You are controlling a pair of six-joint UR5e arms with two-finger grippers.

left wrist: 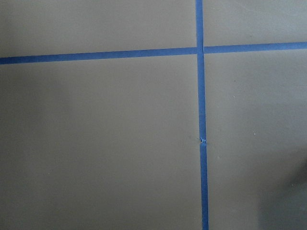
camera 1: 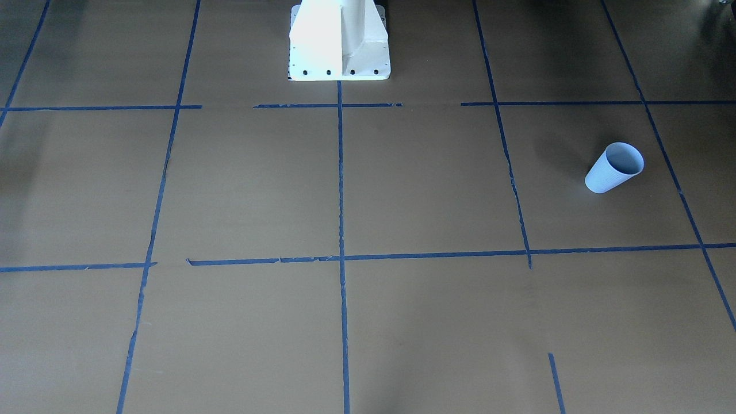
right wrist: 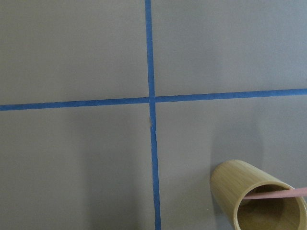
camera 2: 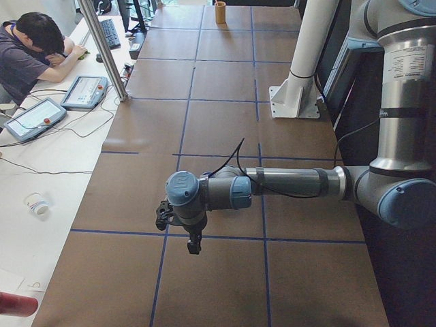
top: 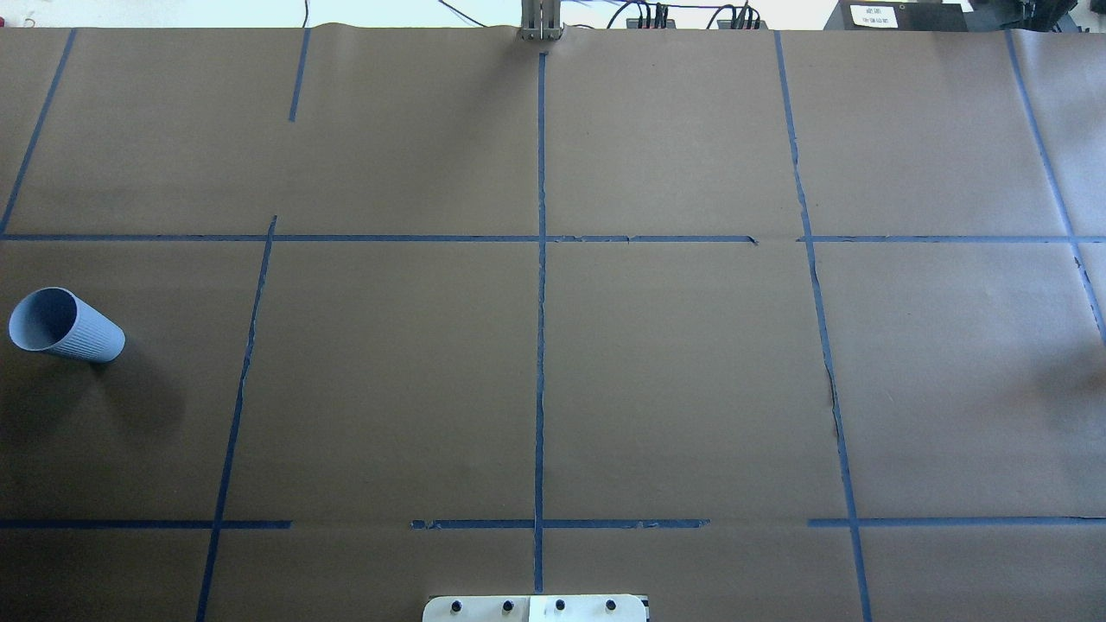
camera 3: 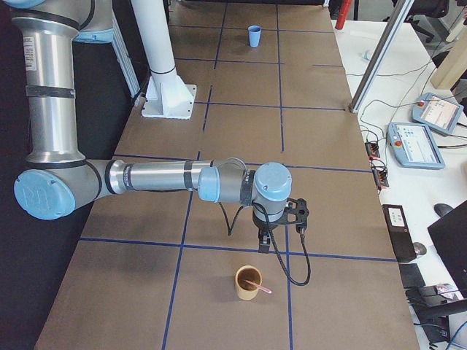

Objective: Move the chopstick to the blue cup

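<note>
**By my right gripper (camera 3: pixel 263 246), the thin pink chopstick (camera 3: pixel 261 288) rests in the tan cylindrical bamboo cup (camera 3: pixel 246 294)**

I hang just beside that cup, above the brown taped table (camera 3: pixel 328 146). The chopstick leans inside, its tip over the rim. The pale-blue ribbed plastic cup (camera 3: pixel 253 35) stands well apart from me, at the far end. My left gripper (camera 2: pixel 194 246) hovers over tape lines. I cannot tell whether either gripper is clenched or released.

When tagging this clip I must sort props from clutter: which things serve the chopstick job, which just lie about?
For the job: blue cup, pink chopstick, bamboo cup holding it.
Lying about: teach pendant, keyboard and paper cup, all on the side bench.
</note>
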